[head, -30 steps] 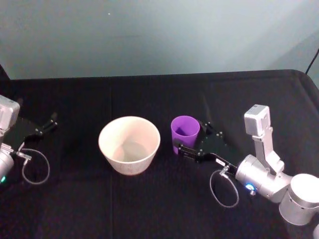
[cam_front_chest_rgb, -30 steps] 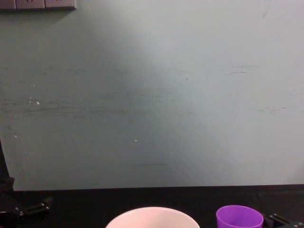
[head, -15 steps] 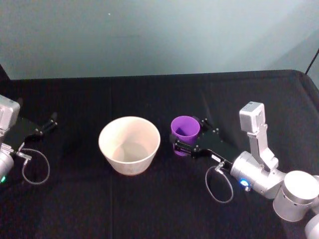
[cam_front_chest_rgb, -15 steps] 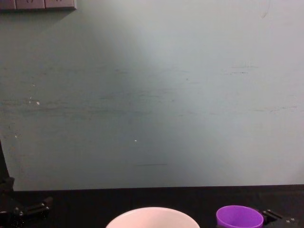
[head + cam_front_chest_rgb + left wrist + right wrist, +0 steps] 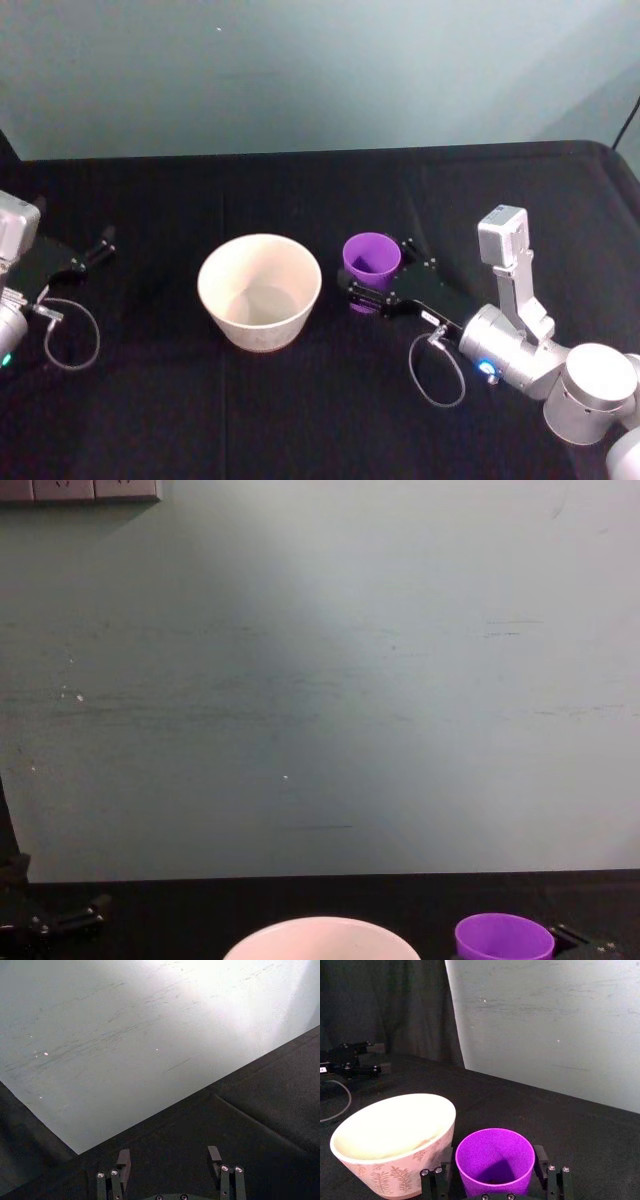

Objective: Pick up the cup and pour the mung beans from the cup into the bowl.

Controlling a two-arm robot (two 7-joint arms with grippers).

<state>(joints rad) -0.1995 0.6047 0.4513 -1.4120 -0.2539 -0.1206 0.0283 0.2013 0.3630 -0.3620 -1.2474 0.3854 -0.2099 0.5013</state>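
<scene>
Further forward, right pincer flanks the smooth, tapered purple cup.

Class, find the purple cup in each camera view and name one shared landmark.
Head view: cup centre-right, between the right gripper's fingers.
Right wrist view: cup bottom centre.
Chest view: cup bottom edge, right.
Left wrist view: faces the wall, away from it.
Landmark: white bowl left of the cup.

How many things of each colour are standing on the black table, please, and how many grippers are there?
Purple: 1, the cup
White: 1, the bowl
Grippers: 2, the left gripper, parked at the table's left edge, and the right gripper, open around the cup
Total: 4
</scene>
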